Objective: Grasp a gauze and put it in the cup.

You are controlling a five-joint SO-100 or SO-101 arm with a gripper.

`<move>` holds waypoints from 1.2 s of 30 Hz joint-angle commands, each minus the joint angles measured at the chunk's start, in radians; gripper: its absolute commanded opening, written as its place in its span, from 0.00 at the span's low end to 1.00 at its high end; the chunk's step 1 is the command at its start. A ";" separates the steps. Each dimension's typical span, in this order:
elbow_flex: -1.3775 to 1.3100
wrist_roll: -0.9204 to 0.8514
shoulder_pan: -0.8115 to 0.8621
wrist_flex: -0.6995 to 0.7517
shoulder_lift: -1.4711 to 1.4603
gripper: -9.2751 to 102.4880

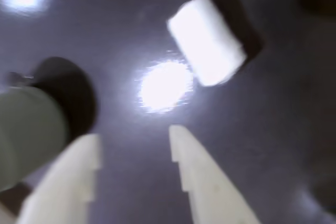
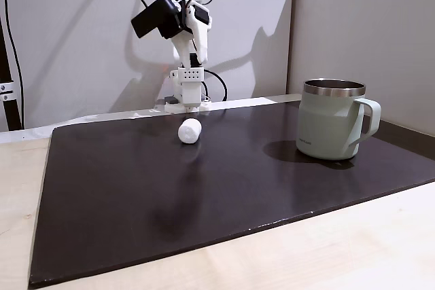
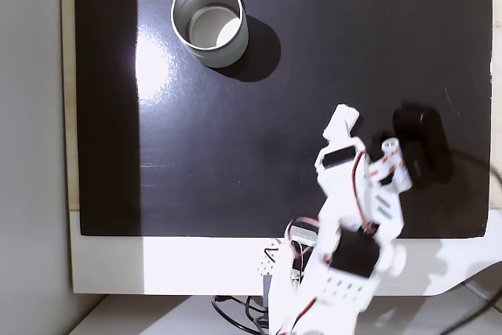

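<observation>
The tool's two white fingers (image 1: 136, 182) sit right up close in the wrist view, partly open and empty. The gauze (image 2: 189, 130) is loose on the dark tabletop (image 2: 204, 195), well apart from the cup (image 2: 333, 120). So nothing's grabbed yet; grasp and drop both left.

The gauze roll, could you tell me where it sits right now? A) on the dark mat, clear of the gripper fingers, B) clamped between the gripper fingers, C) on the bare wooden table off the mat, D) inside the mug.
A: the gauze lies on the dark mat, and in the wrist view it sits ahead of the open gripper, with the cup standing apart from it.
</observation>
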 commanded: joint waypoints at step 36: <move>-0.325 -0.492 0.080 -0.009 -0.948 0.38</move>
